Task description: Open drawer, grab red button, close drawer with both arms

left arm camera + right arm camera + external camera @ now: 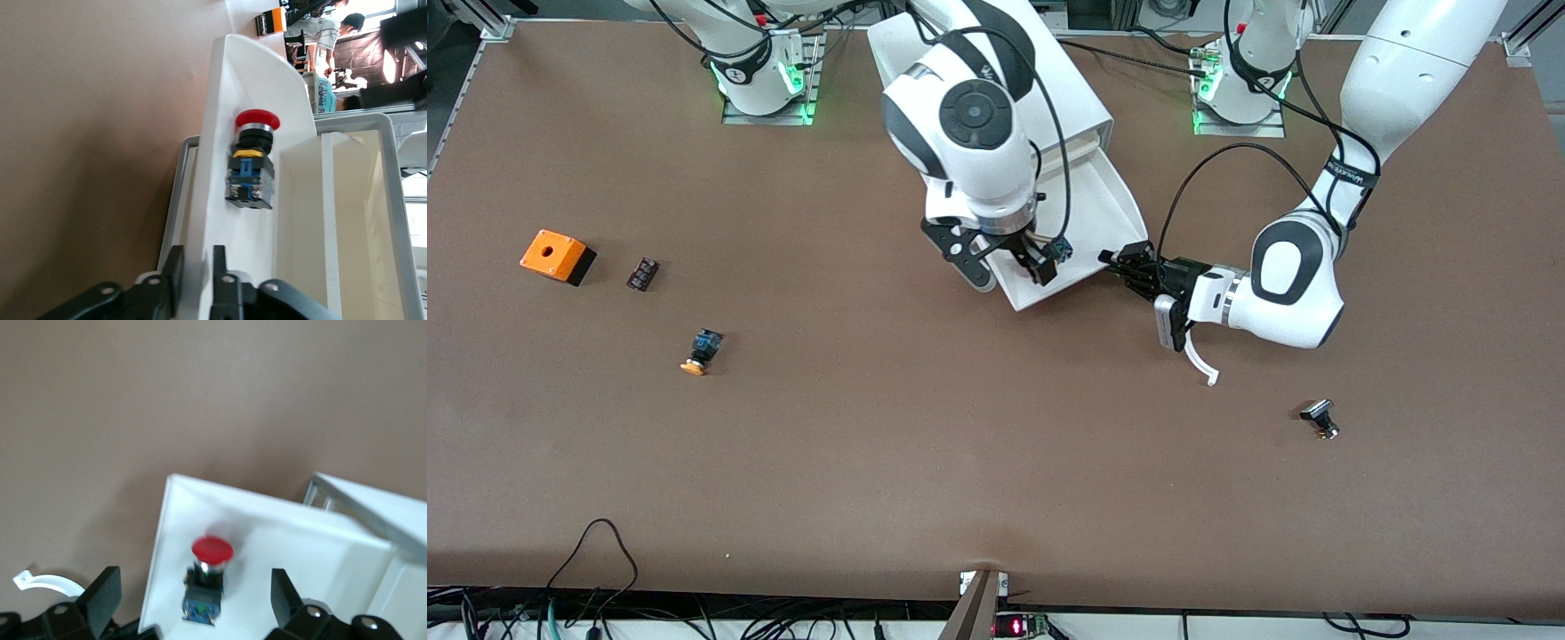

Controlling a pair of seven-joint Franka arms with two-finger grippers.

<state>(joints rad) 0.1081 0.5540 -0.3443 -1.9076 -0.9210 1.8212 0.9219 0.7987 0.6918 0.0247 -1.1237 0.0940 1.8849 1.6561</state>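
The white drawer [1103, 204] stands pulled out of the cabinet [1072, 89] toward the front camera. The red-capped button [1060, 249] lies on its side in the drawer, close to the front wall. In the right wrist view the button [211, 567] lies below my right gripper [193, 597]. My right gripper [1007, 265] hangs open over the drawer's front part, fingers wide on either side of the button. My left gripper [1119, 260] is opening around the drawer's wall at the corner toward the left arm's end. In the left wrist view its fingers [172, 267] straddle the drawer wall [247, 80], with the button [253, 160] beyond them.
An orange box [557, 256], a small black part [643, 273] and an orange-capped button [701, 350] lie toward the right arm's end. A silver-capped black button [1320, 418] lies toward the left arm's end. A white curved strip [1200, 360] lies on the table by the left wrist.
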